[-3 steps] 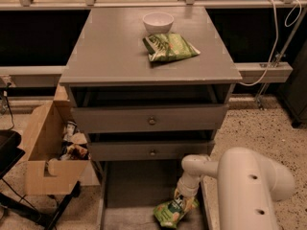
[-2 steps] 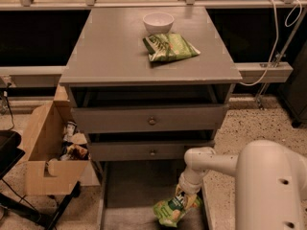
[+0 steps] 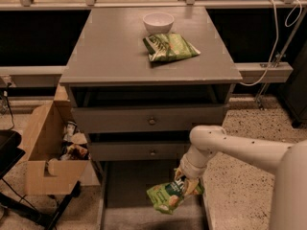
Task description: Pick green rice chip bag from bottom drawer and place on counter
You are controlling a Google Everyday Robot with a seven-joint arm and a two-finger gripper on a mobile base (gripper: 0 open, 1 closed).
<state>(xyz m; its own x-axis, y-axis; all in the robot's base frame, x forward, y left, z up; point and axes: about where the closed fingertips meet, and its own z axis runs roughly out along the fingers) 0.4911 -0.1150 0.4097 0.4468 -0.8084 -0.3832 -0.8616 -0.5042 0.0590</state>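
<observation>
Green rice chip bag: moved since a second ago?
Yes. The green rice chip bag, held by the end effector over the bottom drawer, has risen toward the lower knobbed drawer front.

tool partly hidden behind bag

Two snack bags: pale leafy-striped green bag at the grey slab counter's middle, bright green rice chip bag (clamped in the one gripper, below its front edge); one white round bowl.

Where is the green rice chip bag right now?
Lower centre-right of the camera view: the green rice chip bag hangs from the end effector, over the right side of the bottom drawer.
</observation>
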